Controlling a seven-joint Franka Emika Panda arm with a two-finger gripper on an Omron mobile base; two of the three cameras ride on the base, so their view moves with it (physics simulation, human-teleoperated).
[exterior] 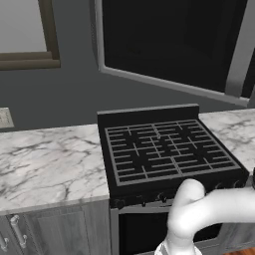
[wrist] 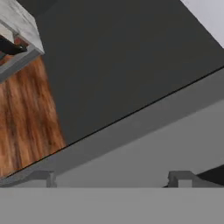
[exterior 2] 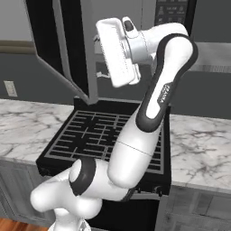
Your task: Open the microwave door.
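The microwave door point(exterior: 169, 42) hangs above the stove point(exterior: 167, 152), swung out from the microwave body so that it stands at an angle over the rear of the burner grates. It is a wide flat panel: large black glass window, silver-grey frame along its lower edge, and a long silver bar handle point(exterior: 241, 50) running up its free edge at the right of the left base view. In the right base view the same door point(exterior 2: 63, 45) appears edge-on at upper left, its grey frame slanting down toward the stove's back panel, with the microwave's control panel point(exterior 2: 170, 11) visible behind the arm. The door is open by a clear margin; the exact angle cannot be judged.

The gripper point(exterior 2: 100, 58) is raised to door height, just beside the door's inner side, fingers pointing toward it. The fingers are spread wide. In the hand view the two grey fingertips point(wrist: 43, 178) stand far apart at the bottom, with nothing between them. The gripper holds nothing. Whether a finger touches the door frame cannot be told; in the right base view the fingers are close to it. Ahead of the hand lie a grey ledge and a dark wall, with wood floor point(wrist: 24, 118) to one side.

The marble counter point(exterior: 50, 159) flanks the stove on both sides.
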